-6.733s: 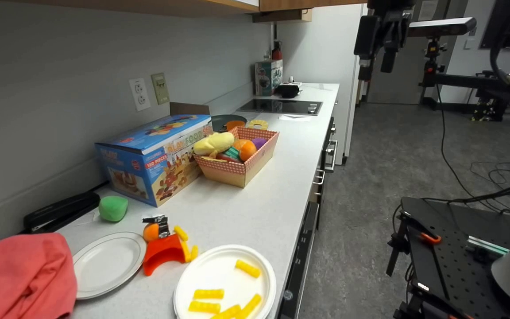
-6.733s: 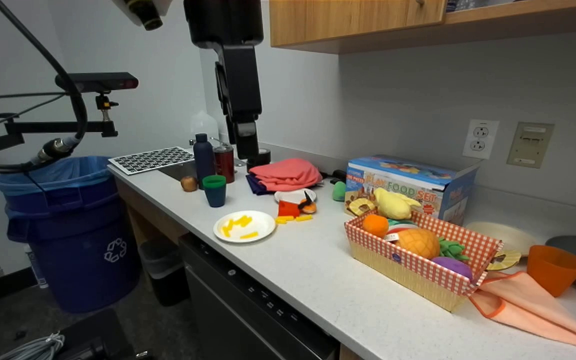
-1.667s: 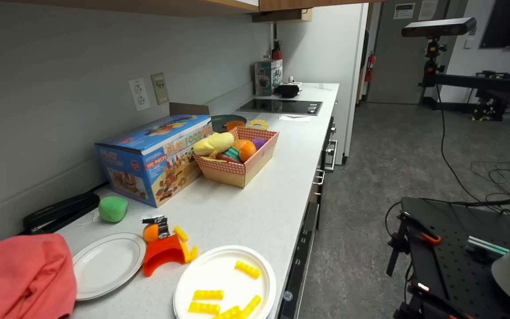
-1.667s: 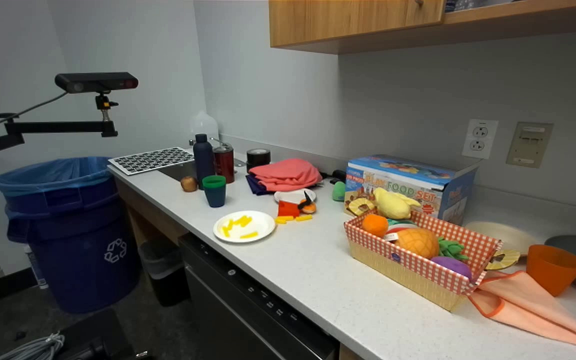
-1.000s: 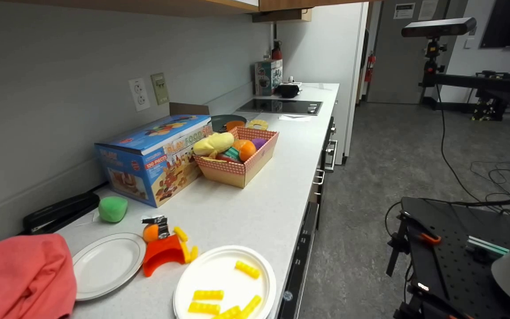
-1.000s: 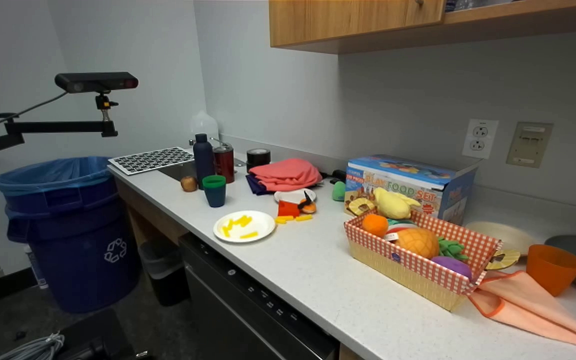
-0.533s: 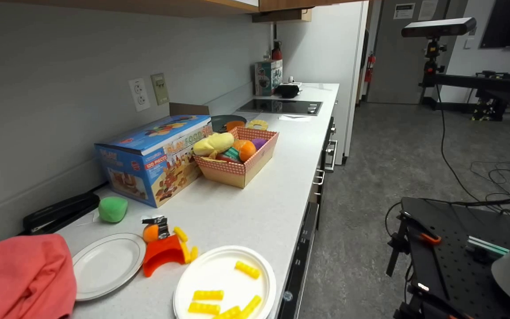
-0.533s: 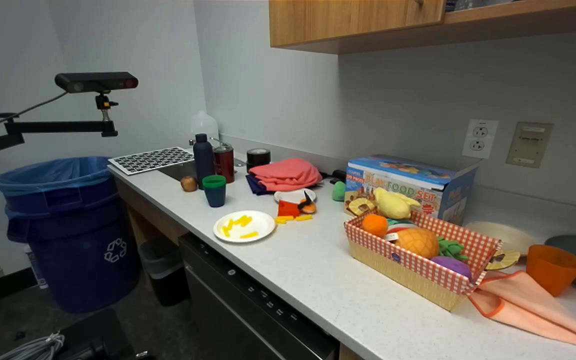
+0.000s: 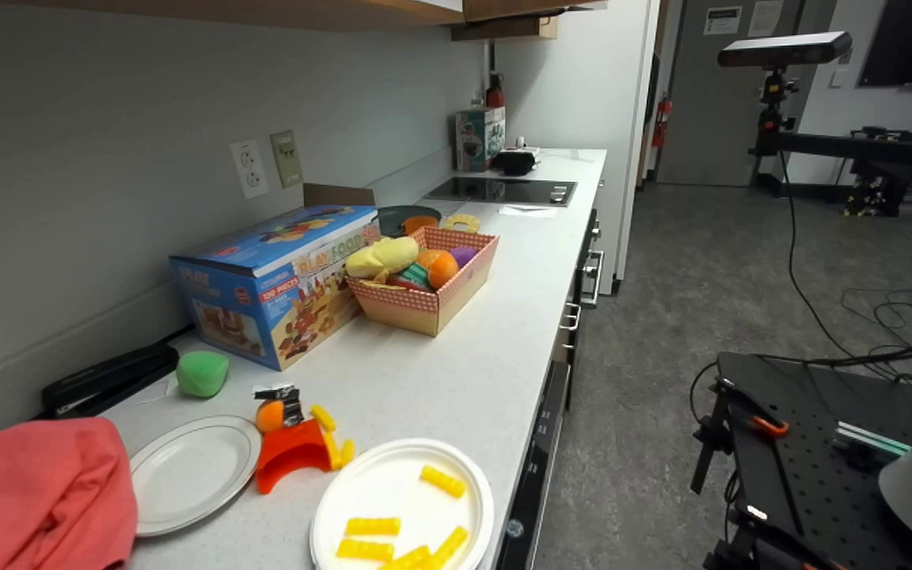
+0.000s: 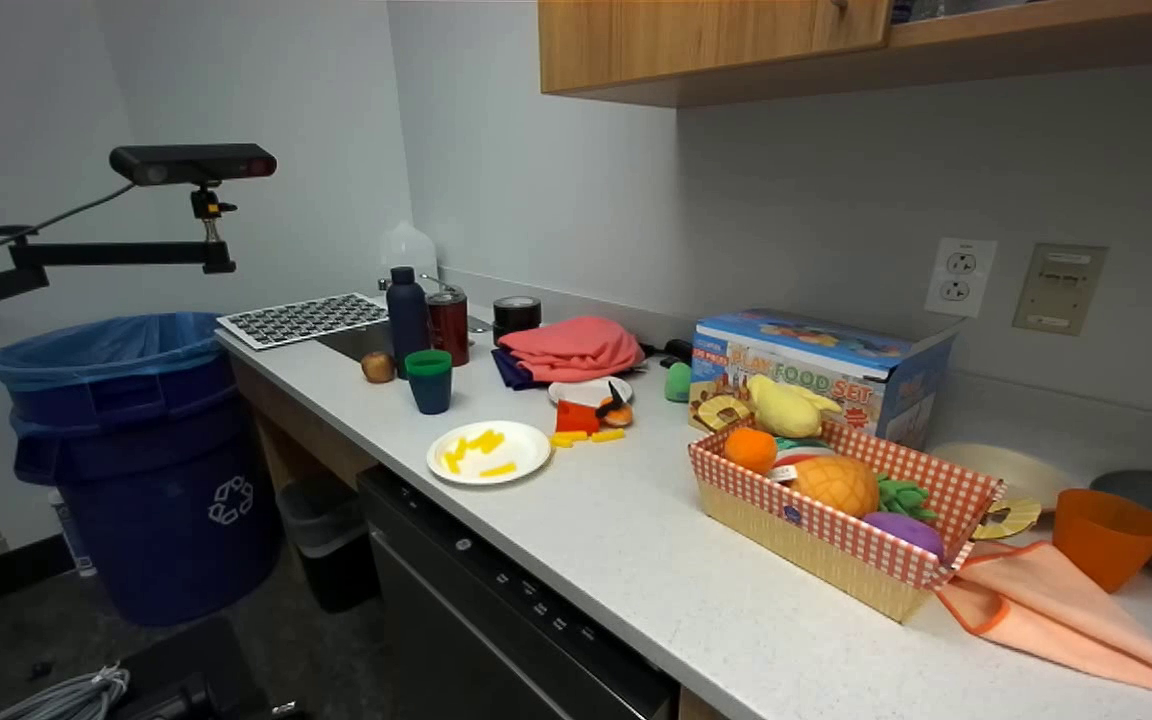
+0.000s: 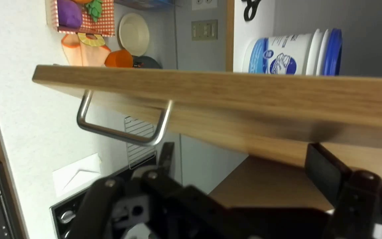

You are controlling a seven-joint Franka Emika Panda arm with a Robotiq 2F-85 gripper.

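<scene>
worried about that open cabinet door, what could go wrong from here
The open gripper might snag the metal handle, which shows close to it in the wrist view, though depth is hard to judge. It could also scrape or jolt the wooden cabinet door. Reaching past that door, it might knock the white tub partly hidden behind it.

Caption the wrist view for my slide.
Open gripper at a wooden cabinet door with a metal handle, a white tub visible beyond.

Cab. door [image 9: 507,7] at diff. angle now
</scene>
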